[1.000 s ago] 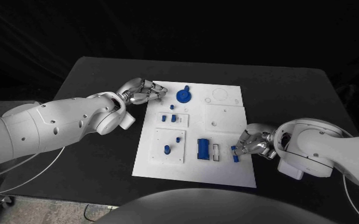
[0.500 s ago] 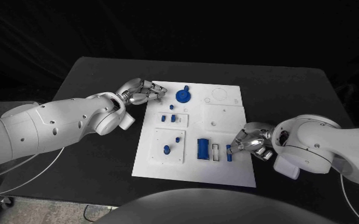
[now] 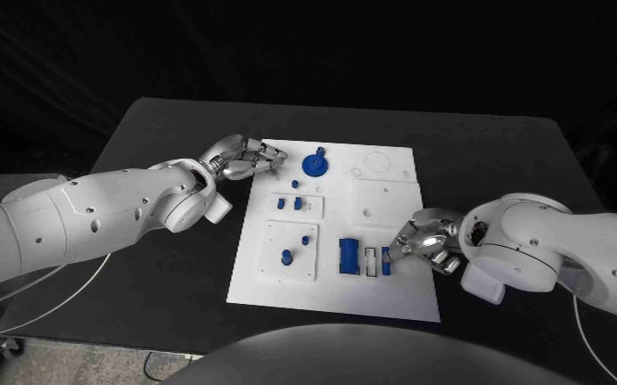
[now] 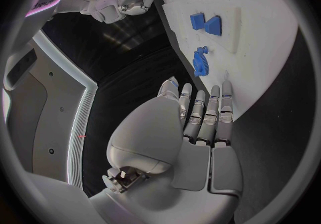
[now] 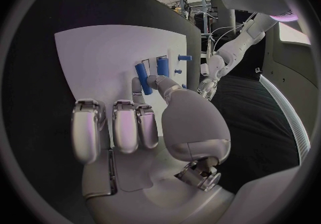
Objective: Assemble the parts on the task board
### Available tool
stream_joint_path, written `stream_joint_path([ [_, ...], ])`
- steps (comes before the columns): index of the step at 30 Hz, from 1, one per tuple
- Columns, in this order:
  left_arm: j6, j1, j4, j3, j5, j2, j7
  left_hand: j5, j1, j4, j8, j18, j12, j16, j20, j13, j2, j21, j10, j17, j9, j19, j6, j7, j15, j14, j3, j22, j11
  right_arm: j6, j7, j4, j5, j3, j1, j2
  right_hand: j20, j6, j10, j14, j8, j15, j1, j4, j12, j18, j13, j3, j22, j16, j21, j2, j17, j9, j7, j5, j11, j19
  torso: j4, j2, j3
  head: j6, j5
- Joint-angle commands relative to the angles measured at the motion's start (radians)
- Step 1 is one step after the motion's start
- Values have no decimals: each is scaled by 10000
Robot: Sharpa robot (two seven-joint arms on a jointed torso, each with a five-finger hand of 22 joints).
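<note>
We find the right hand (image 3: 425, 244) pinching a small blue part (image 3: 387, 262) at the task board's (image 3: 386, 196) near right edge beside the slot (image 3: 372, 261), the left hand (image 3: 244, 157) curled empty at its far left corner; a tilted part could jam

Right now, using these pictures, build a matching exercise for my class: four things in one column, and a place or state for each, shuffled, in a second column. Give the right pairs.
1. left hand
2. right hand
3. round blue part
4. task board

A. white plate on the black table
B. lies at the board's far end
C. pinches a small blue part
D. fingers curled at the board's far left corner, holding nothing

Pairs: 1-D, 2-C, 3-B, 4-A
</note>
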Motion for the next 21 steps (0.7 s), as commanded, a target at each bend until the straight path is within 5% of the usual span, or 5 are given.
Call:
stream_joint_path([
  [1,145,-10,13,2,51,30,15,39,60,-12,66,-174,44,53,-27,4,3,37,17,-13,-15,40,51,37,29,14,-32,-3,13,198,-22,-87,310,-2,-1,107,38,59,1051,651,16,63,-148,65,38,-10,2634,26,2255,41,44,21,259,-46,-27,-5,80,669,-1,-3,-2,2,-7],
  [21,169,-11,-10,2,51,70,-3,39,60,-12,66,-174,44,53,-27,4,3,37,17,-13,-15,40,51,37,29,14,-32,-3,13,498,-212,-421,199,-3,-15,548,44,139,1051,635,48,63,-608,240,38,-6,2634,-12,2250,36,38,90,217,-214,-69,-875,46,658,-2,7,4,2,0],
])
